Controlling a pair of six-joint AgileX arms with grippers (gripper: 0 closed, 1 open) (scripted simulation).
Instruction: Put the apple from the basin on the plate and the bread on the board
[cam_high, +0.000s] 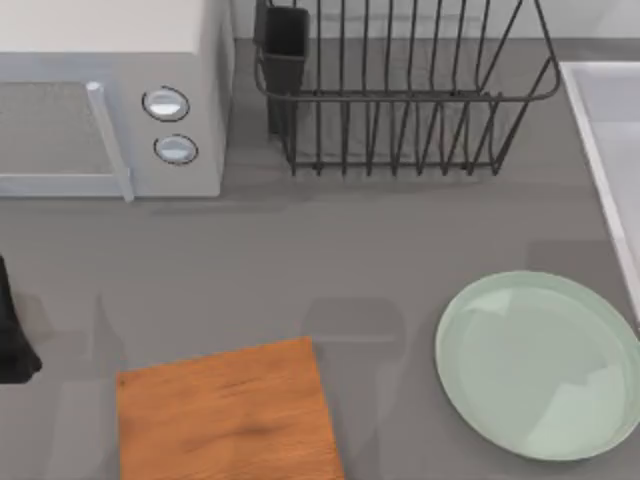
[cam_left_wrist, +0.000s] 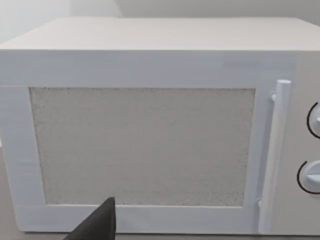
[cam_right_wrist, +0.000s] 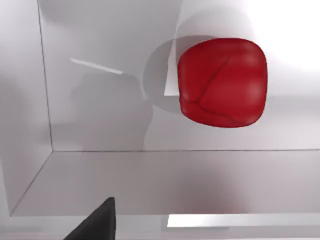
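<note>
The red apple (cam_right_wrist: 221, 82) lies on the white floor of the basin (cam_right_wrist: 100, 175), below and ahead of my right gripper (cam_right_wrist: 97, 222), whose dark tip shows at the frame's edge, apart from the apple. The basin's pale rim (cam_high: 605, 150) runs along the table's right side. The mint-green plate (cam_high: 540, 365) sits bare at the front right, just left of that rim. The orange-brown board (cam_high: 225, 415) lies bare at the front, left of centre. The bread is out of view. My left gripper (cam_left_wrist: 97, 222) faces the microwave door at the table's left.
A white microwave (cam_high: 110, 100) with a vertical handle (cam_left_wrist: 272, 165) and two dials stands at the back left. A black wire dish rack (cam_high: 400, 90) stands at the back centre. Grey countertop stretches between these and the board and plate.
</note>
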